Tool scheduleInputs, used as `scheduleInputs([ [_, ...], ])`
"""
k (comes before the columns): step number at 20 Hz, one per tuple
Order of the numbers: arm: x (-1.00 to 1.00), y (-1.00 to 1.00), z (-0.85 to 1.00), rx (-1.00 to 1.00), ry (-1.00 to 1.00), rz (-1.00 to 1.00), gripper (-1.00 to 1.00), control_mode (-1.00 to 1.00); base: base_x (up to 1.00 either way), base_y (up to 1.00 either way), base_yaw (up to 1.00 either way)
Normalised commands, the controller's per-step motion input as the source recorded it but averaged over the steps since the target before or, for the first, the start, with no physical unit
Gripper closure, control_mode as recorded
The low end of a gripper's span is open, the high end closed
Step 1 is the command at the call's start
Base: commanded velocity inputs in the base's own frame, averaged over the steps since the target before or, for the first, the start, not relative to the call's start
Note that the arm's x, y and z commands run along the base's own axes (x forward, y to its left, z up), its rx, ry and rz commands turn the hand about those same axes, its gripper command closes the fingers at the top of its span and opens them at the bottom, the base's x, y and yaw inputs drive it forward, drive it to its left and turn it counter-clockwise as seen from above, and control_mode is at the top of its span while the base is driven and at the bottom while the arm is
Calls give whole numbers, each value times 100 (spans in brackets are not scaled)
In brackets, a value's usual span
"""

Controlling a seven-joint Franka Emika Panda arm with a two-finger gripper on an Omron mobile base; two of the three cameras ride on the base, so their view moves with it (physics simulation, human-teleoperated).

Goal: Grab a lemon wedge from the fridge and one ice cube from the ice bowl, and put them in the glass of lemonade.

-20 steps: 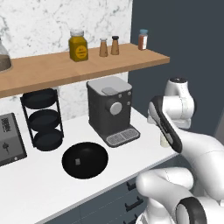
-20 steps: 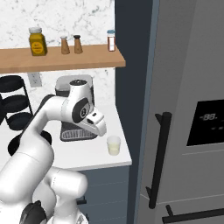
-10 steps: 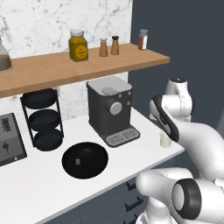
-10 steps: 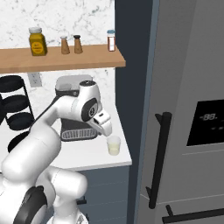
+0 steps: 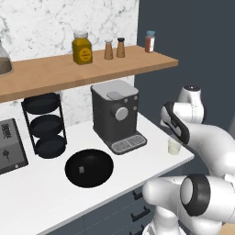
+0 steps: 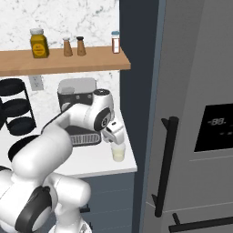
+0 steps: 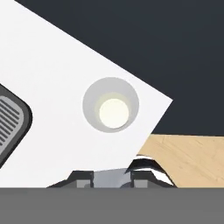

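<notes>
- Where the left base view looks over the white worktop (image 5: 41, 202), the glass of lemonade (image 5: 174, 146) stands near the right edge, with pale yellow drink in it.
- The ice bowl (image 5: 89, 168) is wide, round and black. It sits in front of the grey coffee machine (image 5: 116, 115), well apart from the glass, and a tiny pale ice cube (image 5: 81, 170) lies in it.
- A black rack with three small trays (image 5: 44, 125) stands to the left of the coffee machine. A wooden shelf (image 5: 92, 69) above holds a yellow jar (image 5: 82, 47) and small shakers.
- From the right base view, the end effector (image 6: 116, 139) hangs just above the glass of lemonade (image 6: 118, 152), pointing down at it.
- The tall grey fridge (image 6: 195, 113) stands to the right of the worktop (image 6: 95, 160). Its door is shut, with a long black handle (image 6: 164, 164) and a black display panel (image 6: 218, 127).
- Looking down from the hand view, the glass of lemonade (image 7: 111, 109) shows as a round ring with a pale yellow middle, near the corner of the worktop (image 7: 52, 87).
- The end effector (image 7: 113, 178) is open, and I cannot tell if anything is between its tips.
- The grill of the coffee machine (image 7: 11, 120) shows at the left edge.
</notes>
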Motion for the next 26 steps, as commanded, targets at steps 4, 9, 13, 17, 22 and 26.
scheduleInputs([
  [4, 15, -6, -6, 0, -1, 0, 100, -100, 0, 0, 0],
  [9, 9, -4, -3, 0, 0, 0, 100, -100, 0, 0, 0],
  [13, 8, -4, -3, 0, 0, 0, 100, -100, 0, 0, 0],
  [17, 5, -5, -1, 0, 0, 0, 100, -100, 0, 0, 0],
  [22, 17, -9, -1, 0, -1, 0, 100, -100, 0, 0, 0],
  [26, 16, -8, -1, 0, -1, 0, 100, -100, 0, 0, 0],
])
